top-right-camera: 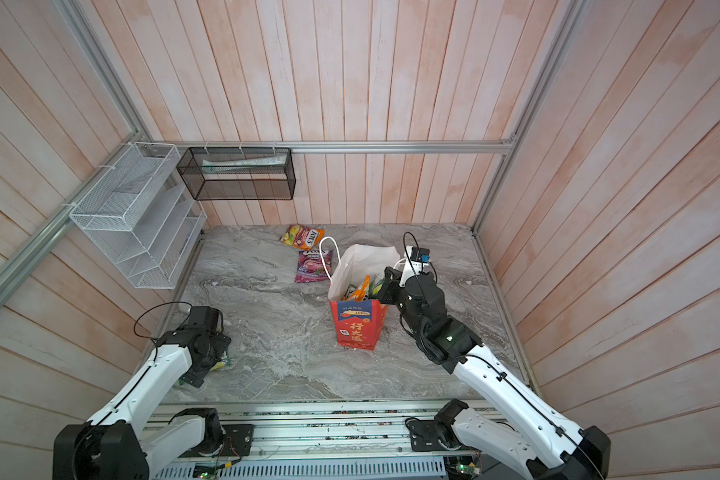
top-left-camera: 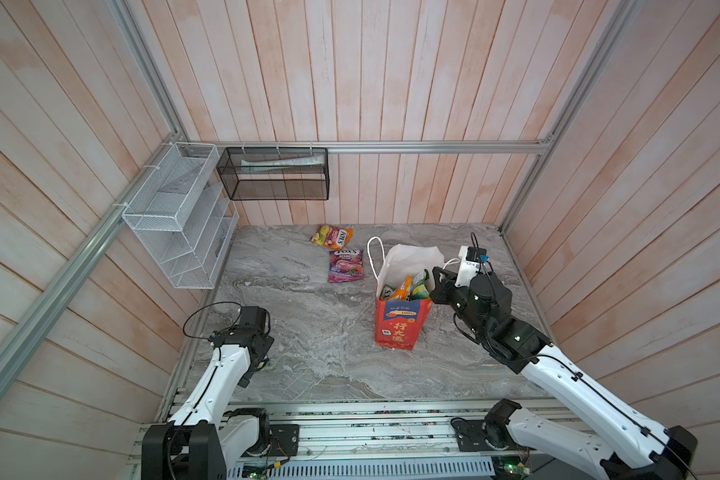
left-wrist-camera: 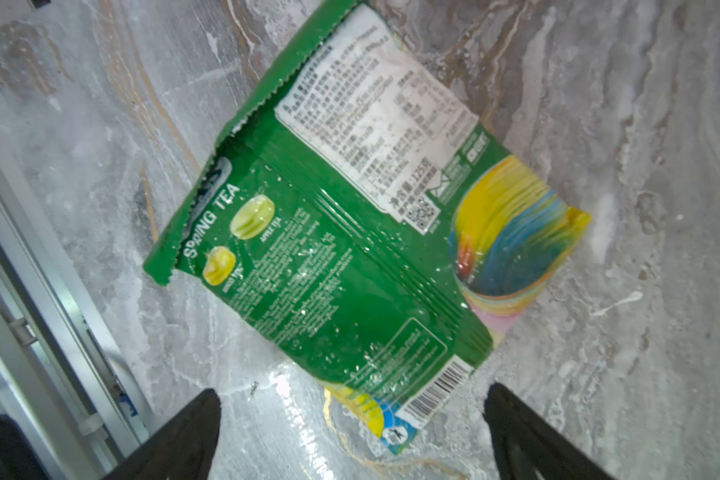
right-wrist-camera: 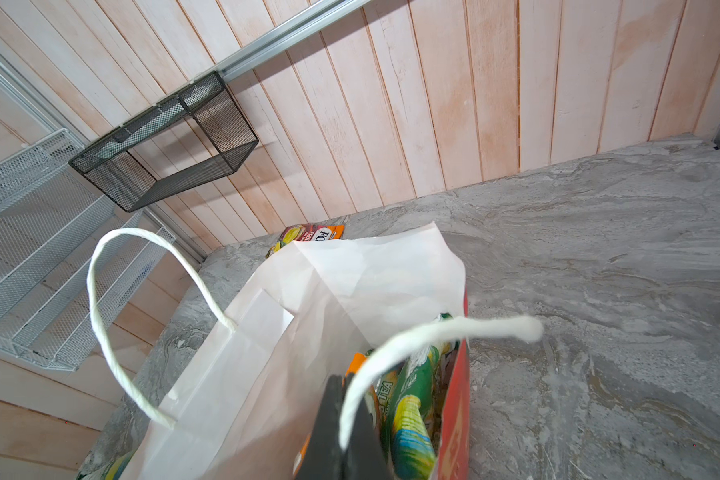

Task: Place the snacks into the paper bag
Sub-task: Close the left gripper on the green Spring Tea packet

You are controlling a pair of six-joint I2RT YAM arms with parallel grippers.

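The left gripper is held spread wide above a green packet that lies flat on the table. Only the barcode corner of the packet is found between the fingertips, the bulk of it lying out ahead of them, and nothing is gripped. The right gripper is clenched at the mouth of the paper bag, with a cord handle draped across its fingers; whether the cord or the bag wall is actually pinched cannot be told. Several packets are already stood in the bag just beside those fingers, while an orange packet and a purple packet are seen on the table beyond the bag, well apart from both grippers. Should the left fingers be closed as placed, only a glossy corner would probably be caught, and the film could be squeezed out or the packet dragged along the marble rather than lifted. The bag could be tipped, or its mouth folded shut, if the right arm were pulled away with the cord snagged on it, and a later drop may be blocked by the standing packets.
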